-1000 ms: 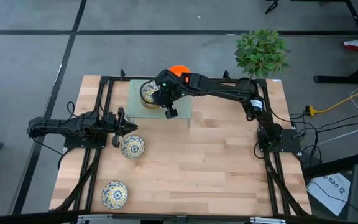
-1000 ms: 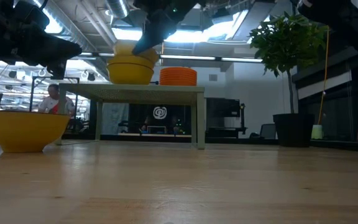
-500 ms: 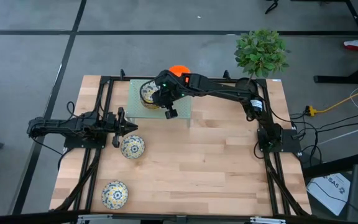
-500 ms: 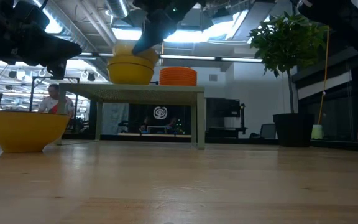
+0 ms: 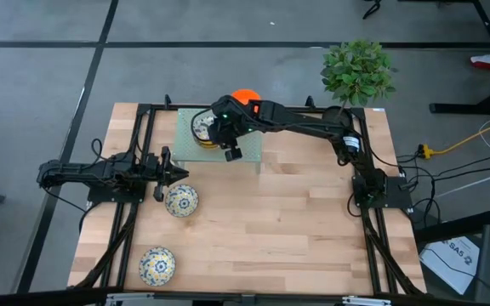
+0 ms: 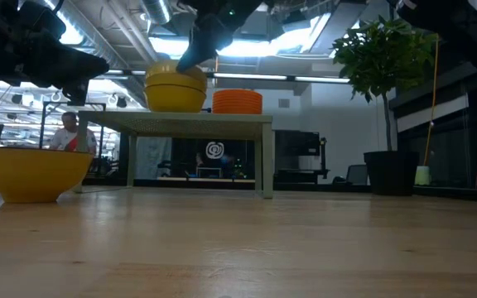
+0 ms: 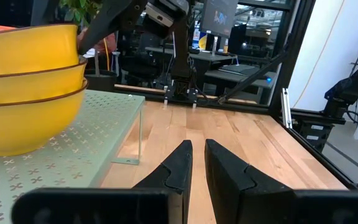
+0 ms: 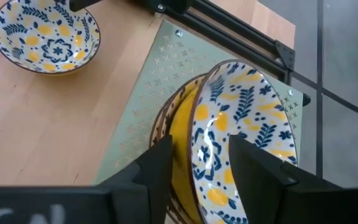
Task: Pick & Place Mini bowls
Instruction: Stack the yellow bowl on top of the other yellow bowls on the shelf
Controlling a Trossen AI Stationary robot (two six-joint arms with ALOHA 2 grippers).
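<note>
- Against the earlier pictures, very little differs: in the low view the top patterned bowl point(image 6: 175, 74) sits a shade lower on its stack than before, and in the high view the right wrist has edged slightly; the left arm and both loose bowls lie as they did.
- The left gripper point(image 5: 165, 173) waits well above the table at its left, its arm stretched level, fingers point(image 7: 178, 169) nearly together and holding nothing, just beside a patterned bowl on the wood point(image 5: 181, 201).
- Another patterned bowl point(image 5: 156, 264) lies near the table's front-left corner.
- The right gripper point(image 5: 221, 136) reaches from the right across to the pale green riser point(image 5: 249, 149) at the back; its fingers point(image 8: 159, 162) straddle the tilted rim of the top bowl of the stack, one finger inside, one outside.
- A stack of orange bowls point(image 5: 247, 97) sits on the riser just right of the patterned stack.
</note>
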